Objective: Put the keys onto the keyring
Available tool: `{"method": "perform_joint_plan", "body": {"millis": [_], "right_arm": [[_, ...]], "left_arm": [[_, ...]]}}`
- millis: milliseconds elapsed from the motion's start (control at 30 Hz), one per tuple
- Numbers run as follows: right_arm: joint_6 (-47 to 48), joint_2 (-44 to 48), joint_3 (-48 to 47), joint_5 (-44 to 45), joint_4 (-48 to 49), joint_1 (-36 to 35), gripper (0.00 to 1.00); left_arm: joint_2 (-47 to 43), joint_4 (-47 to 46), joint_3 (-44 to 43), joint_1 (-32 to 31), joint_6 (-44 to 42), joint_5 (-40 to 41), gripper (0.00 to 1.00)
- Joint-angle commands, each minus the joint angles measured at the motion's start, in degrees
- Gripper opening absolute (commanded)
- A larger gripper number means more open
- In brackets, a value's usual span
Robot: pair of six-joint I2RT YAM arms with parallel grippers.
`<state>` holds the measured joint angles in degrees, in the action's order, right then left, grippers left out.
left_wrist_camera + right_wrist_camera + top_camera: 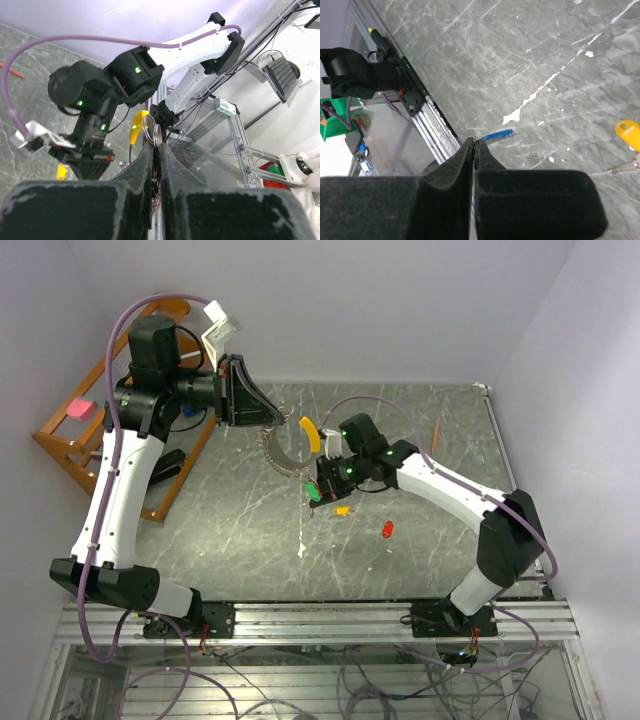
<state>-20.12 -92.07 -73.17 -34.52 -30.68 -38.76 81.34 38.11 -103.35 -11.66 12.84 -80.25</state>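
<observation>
My left gripper [268,418] is raised at the back left and shut on the keyring [278,452], a silvery loop with a yellow banana piece [311,432]. In the left wrist view the ring's coils [152,131] stick out between the closed fingers [142,165], and the banana piece [136,126] hangs beside them. My right gripper [316,490] sits just below the ring. In the right wrist view its tips [474,142] pinch a blue key [501,134]. An orange-yellow key [342,510] and a red key [388,529] lie on the table. A green bit [313,493] shows at the right tips; what it is I cannot tell.
A wooden rack [70,445] with a pink note [78,408] stands at the left wall. A thin orange-red pencil [436,430] lies at the back right. A white smear [302,546] marks the grey marble table [230,540]. The aluminium rail [330,615] runs along the near edge.
</observation>
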Motion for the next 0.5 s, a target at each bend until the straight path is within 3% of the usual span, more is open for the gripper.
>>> {"method": "perform_joint_plan", "body": {"millis": [0, 333, 467], "right_arm": [[-1.6, -3.7, 0.7, 2.0, 7.7, -2.4, 0.0], [-0.6, -12.0, -2.6, 4.9, 7.6, -5.3, 0.03], [0.4, -13.5, -3.8, 4.5, 6.5, -5.3, 0.09]], "left_arm": [[-0.5, -3.2, -0.9, 0.5, 2.4, 0.1, 0.07], [-2.2, -8.2, 2.3, 0.4, 5.8, -4.1, 0.07], [-3.7, -20.6, 7.1, 0.4, 15.8, -6.9, 0.07]]}}
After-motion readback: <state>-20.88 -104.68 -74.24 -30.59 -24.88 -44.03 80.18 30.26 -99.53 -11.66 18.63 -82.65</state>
